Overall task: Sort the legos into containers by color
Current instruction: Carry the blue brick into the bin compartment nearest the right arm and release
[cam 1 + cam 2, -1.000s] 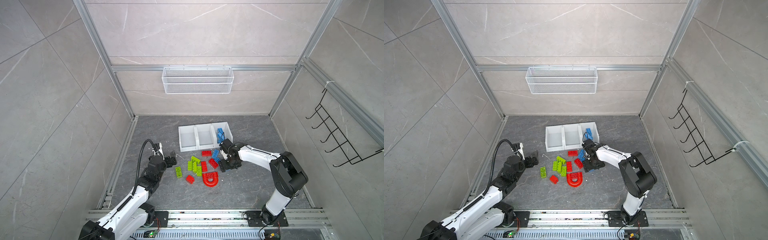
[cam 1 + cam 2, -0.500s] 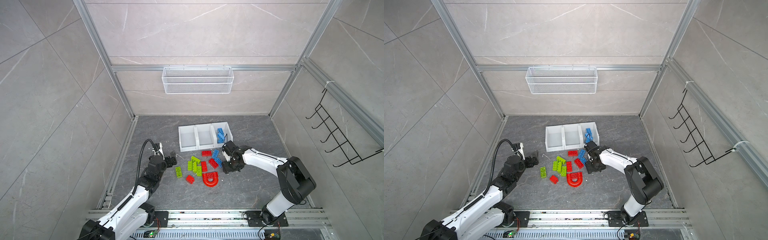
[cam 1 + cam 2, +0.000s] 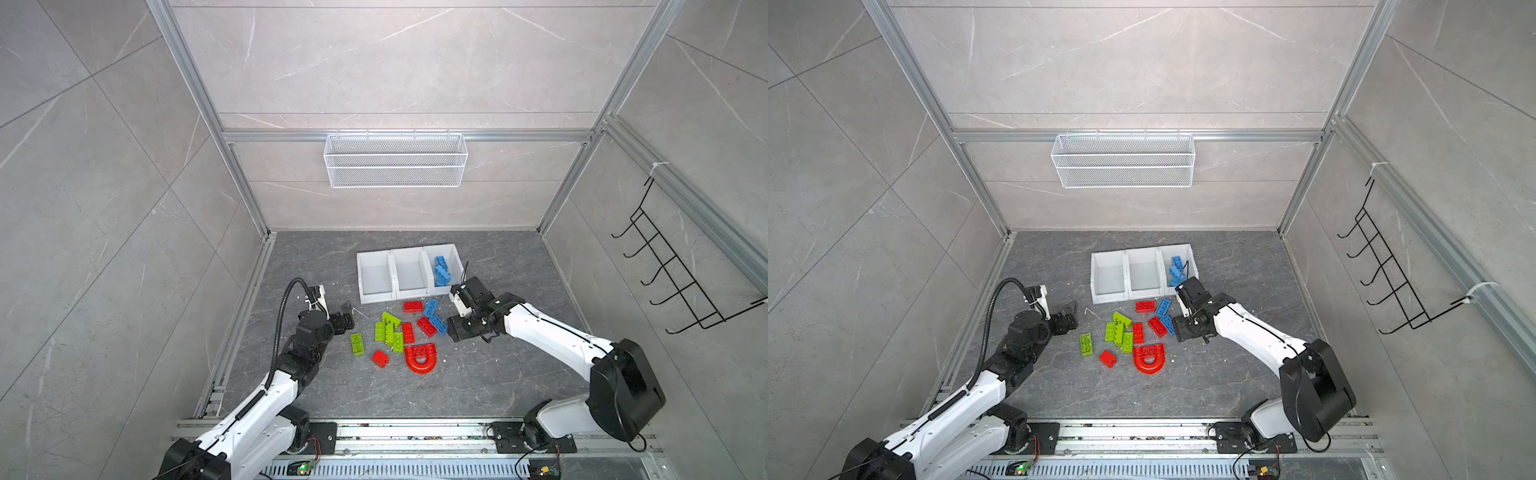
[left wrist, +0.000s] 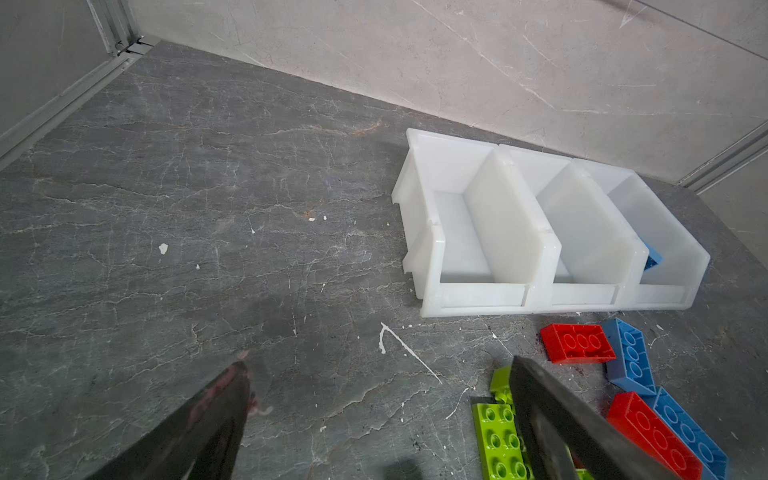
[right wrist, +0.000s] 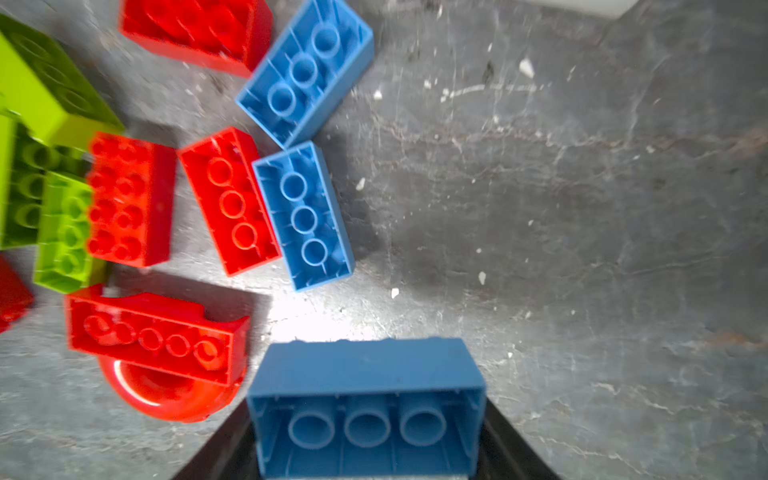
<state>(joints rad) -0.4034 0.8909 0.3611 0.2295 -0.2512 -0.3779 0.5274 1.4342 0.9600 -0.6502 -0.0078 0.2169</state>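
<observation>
Gripping a blue rectangular plastic brick (image 5: 365,370) by its short ends, hollow underside toward the wrist camera, the right end effector (image 3: 456,328) is partly closed just beside the loose red, blue and lime green legos (image 3: 392,332) on the grey tabletop (image 3: 478,374). The left end effector (image 4: 374,415) hangs wide open, holding nothing. More blue bricks (image 3: 441,270) lie in the rightmost of three joined white plastic bins (image 3: 376,297).

A white wire basket (image 3: 395,160) hangs on the back wall. A black hook rack (image 3: 675,266) hangs on the right wall. The grey marbled bench (image 3: 478,382) carries small white specks.
</observation>
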